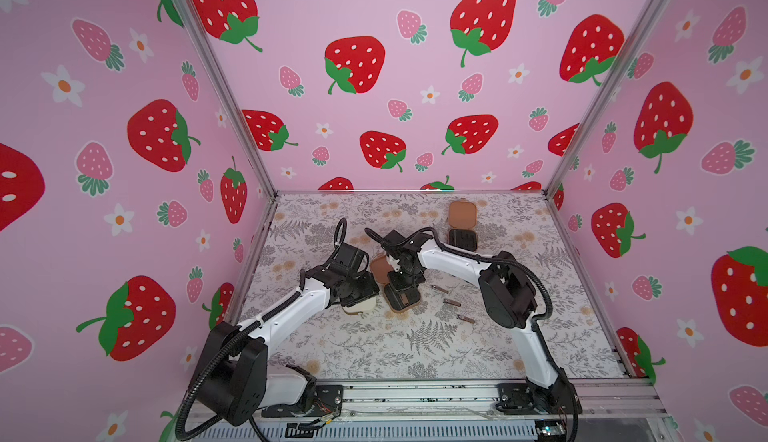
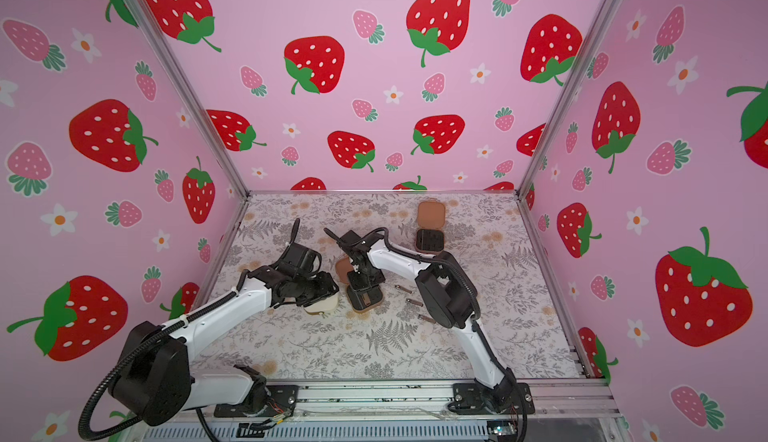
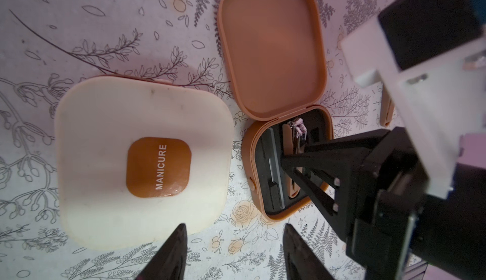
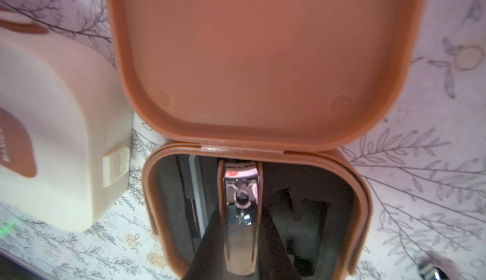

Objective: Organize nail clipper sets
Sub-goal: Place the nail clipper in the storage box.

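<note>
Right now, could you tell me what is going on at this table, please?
The right gripper is closed on a nail clipper inside the nearer open brown case. The left gripper hangs open by the closed cream case, holding nothing. A second brown case lies open at the back, and three metal tools lie loose on the table.

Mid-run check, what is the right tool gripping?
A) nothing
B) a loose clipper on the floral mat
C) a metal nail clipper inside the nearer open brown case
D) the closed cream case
C: in the right wrist view the right tool flanks the shiny metal nail clipper on both sides, inside the open brown rounded-square plastic case.
</note>
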You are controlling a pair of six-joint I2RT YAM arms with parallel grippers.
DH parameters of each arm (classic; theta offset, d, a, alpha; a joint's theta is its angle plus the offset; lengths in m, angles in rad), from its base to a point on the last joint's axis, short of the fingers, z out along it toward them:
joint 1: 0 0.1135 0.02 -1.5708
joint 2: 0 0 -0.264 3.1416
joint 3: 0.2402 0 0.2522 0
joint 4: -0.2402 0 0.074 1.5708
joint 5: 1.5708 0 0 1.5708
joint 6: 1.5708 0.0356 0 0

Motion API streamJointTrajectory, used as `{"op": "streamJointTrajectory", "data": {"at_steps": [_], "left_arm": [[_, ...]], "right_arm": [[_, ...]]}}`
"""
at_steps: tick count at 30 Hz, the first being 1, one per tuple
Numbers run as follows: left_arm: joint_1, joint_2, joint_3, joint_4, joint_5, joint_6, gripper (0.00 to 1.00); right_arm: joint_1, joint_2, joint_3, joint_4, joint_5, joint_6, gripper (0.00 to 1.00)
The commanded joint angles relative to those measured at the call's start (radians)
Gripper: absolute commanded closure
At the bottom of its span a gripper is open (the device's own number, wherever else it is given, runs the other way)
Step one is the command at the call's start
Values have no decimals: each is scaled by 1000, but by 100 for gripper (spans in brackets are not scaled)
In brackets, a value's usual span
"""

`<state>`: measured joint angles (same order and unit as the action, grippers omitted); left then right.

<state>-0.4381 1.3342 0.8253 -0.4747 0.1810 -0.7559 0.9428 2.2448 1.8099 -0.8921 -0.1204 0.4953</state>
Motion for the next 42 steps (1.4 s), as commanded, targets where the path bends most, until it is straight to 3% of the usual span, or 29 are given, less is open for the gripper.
{"op": "streamJointTrajectory", "data": {"at_steps": [1,10,16,25,29,34,35,42], "left_arm": [[4,9,-14,0,8,5,41],[4,22,-20,14,14,-2,41],[4,29,-16,15,17,-2,41],[4,12,-14,3,17,1,42],[4,9,-8,2,24,4,55],[3,25,7,2,43,7,86],[2,31,13,2,50,7,100],[-32,63,51,17,86,3,100]], "right_arm": [[13,105,5,-140,108,-41,83],[37,145,3,-253,159,-104,84],[37,114,-24,-230,148,-92,77],[37,24,69,-223,124,-87,66],[37,-11,98,-215,104,-90,64],[37,-54,101,-198,67,-90,63],[37,-61,99,-196,64,-90,62],[37,-102,79,-172,41,-87,62]]}}
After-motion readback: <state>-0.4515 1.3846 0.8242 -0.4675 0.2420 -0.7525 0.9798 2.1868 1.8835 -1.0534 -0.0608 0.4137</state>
